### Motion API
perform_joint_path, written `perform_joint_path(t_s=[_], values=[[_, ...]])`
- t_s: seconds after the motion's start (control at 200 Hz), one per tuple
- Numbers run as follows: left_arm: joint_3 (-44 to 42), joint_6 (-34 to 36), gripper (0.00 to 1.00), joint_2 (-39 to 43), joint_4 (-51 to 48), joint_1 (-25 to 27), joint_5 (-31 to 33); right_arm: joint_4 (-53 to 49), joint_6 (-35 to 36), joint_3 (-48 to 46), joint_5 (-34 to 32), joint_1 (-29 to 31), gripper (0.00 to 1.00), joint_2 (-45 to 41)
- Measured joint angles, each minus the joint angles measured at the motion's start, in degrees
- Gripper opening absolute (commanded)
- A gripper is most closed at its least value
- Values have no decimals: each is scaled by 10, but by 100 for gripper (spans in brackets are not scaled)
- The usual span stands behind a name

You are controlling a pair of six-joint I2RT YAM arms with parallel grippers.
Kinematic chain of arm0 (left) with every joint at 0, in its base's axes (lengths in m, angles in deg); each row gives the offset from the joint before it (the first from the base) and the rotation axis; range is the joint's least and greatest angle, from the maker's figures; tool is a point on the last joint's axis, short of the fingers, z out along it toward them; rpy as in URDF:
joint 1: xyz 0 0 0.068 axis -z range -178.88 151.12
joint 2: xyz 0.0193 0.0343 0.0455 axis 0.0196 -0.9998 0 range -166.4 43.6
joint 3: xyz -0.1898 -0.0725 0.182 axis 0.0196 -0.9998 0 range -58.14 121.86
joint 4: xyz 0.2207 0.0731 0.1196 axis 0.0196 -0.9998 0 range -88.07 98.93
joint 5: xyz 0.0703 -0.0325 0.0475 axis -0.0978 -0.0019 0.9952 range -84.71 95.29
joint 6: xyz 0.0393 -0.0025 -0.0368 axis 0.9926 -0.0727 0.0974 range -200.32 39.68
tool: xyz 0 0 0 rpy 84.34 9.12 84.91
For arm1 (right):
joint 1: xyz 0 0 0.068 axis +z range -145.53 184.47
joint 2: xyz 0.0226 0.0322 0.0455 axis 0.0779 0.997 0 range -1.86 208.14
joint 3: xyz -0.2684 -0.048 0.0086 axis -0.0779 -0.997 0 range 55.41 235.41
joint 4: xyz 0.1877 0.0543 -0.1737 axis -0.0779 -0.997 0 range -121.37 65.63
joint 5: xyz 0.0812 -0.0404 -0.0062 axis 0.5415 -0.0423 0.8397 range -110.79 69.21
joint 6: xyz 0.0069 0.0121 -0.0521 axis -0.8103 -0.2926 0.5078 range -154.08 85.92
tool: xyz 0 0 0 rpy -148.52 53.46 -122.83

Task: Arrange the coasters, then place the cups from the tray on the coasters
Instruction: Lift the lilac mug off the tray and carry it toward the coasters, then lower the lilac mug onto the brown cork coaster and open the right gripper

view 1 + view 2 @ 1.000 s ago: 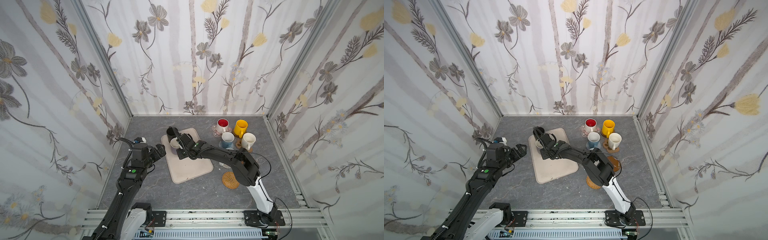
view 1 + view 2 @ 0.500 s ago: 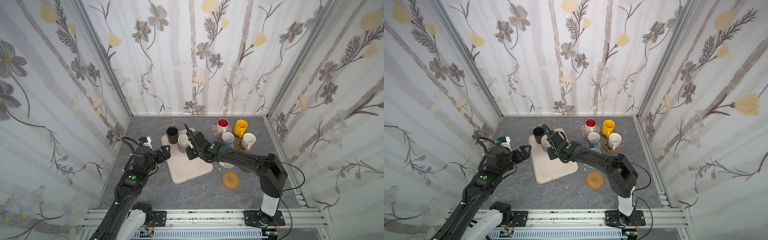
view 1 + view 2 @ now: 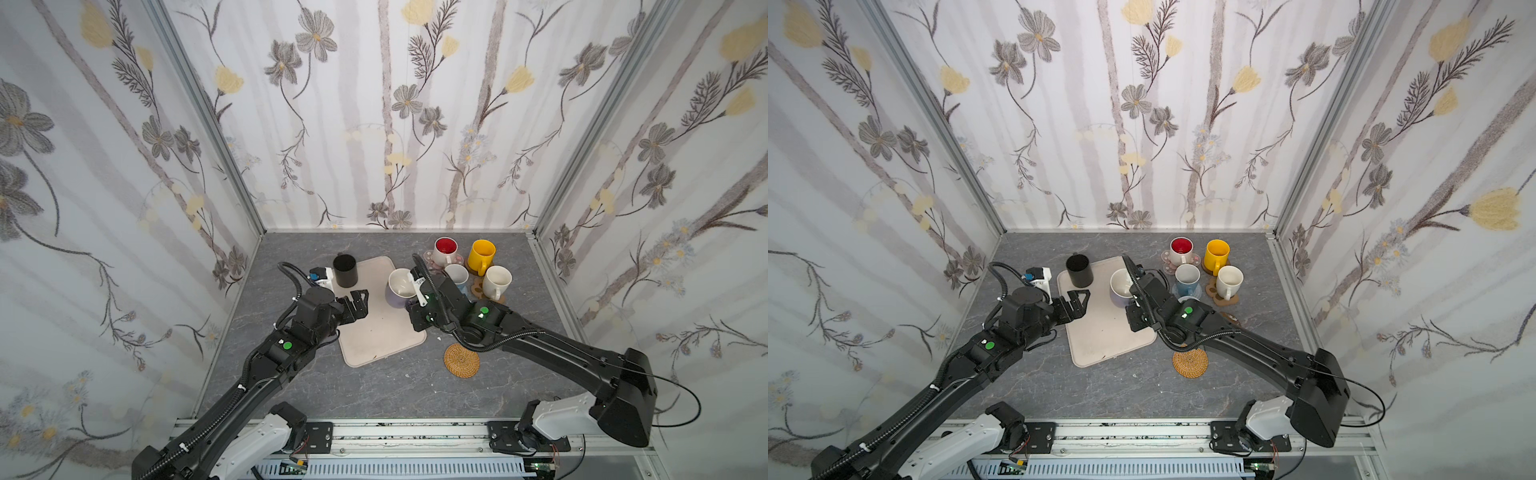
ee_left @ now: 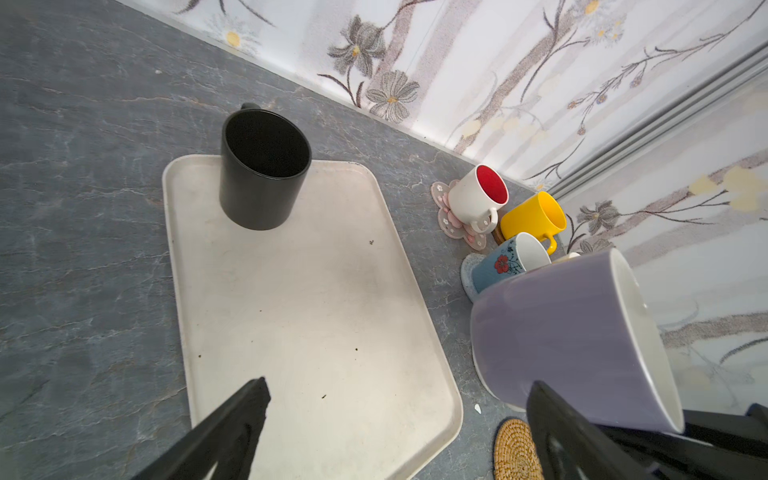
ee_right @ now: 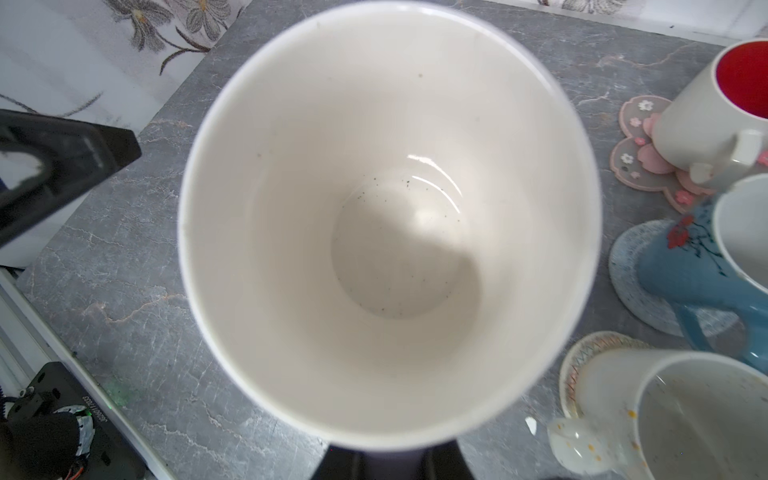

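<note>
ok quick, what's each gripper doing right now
left gripper: open, holding nothing, above the tray.
right gripper: shut on the lavender cup.

Both top views are bright and evenly lit, with only soft, faint shadows on the grey worktop [image 3: 374, 390]; both wrist views stretch shapes toward their edges. In the right wrist view the lavender cup [image 5: 390, 224] looms close, its rim blurred, a curved glare and a grey shadow on its inner base.
</note>
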State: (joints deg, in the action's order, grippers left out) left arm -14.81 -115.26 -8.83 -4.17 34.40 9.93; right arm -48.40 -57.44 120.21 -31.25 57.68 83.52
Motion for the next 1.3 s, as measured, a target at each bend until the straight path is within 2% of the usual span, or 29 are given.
perform_joint_path(t_s=[0.255,0.435,0.585,0.764,0.934,1.299], values=[[10,-11,100,-60,47,66,25,-50,-9,-64,-25,-37,0,-116],[40,-14,100,-115,82,101,33,-87,-13,-107,-26,-101,2,-185],[57,-14,100,-152,104,118,35,-97,-19,-153,-28,-161,0,-228],[59,-14,100,-176,130,126,30,-101,-36,-202,-28,-245,0,-258],[58,-13,100,-191,147,129,24,-90,-51,-250,8,-327,0,-278],[49,-9,100,-195,174,129,19,-58,-62,-289,30,-377,0,-276]])
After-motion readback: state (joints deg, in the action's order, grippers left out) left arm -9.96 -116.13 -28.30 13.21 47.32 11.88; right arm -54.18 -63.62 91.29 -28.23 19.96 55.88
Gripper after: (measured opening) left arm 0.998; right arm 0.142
